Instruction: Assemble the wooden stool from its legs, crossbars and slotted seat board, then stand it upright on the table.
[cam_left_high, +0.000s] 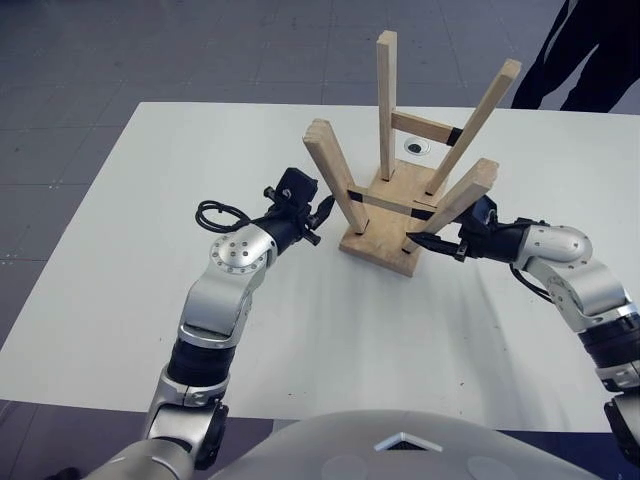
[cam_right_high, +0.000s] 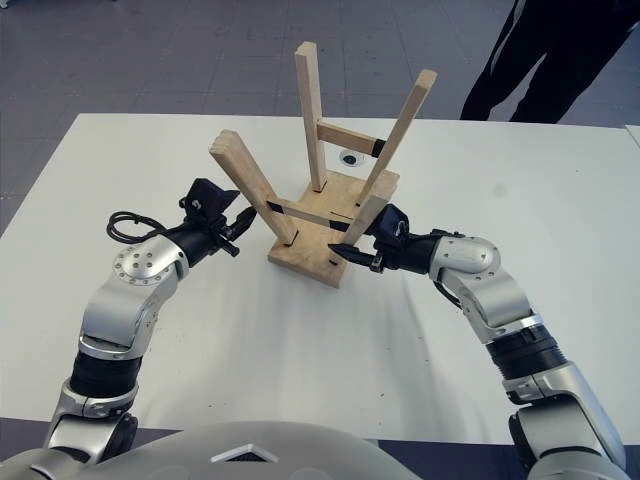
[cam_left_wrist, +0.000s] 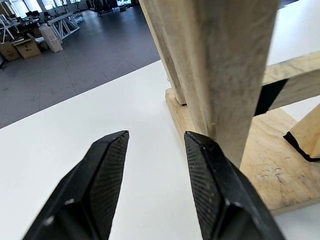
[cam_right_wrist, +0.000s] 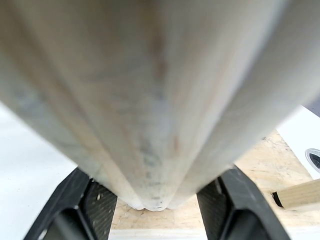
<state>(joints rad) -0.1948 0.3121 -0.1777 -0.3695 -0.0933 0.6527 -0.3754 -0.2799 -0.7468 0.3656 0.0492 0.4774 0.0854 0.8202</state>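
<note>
Pinching the near-right leg (cam_right_high: 366, 216) low down, my right gripper (cam_right_high: 352, 256) sits above the seat board (cam_right_high: 305, 262) of the upturned stool (cam_right_high: 342, 196), which lies flat on the table (cam_right_high: 300, 345) with its legs pointing up. My left gripper (cam_right_high: 238, 232) is spread, just beside the near-left leg (cam_right_high: 255, 190).

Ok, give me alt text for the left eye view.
Wooden stool upside down on the white table, four legs up. Left gripper, jaws open, sits beside the near left leg; right gripper is low on the near right leg.
</note>
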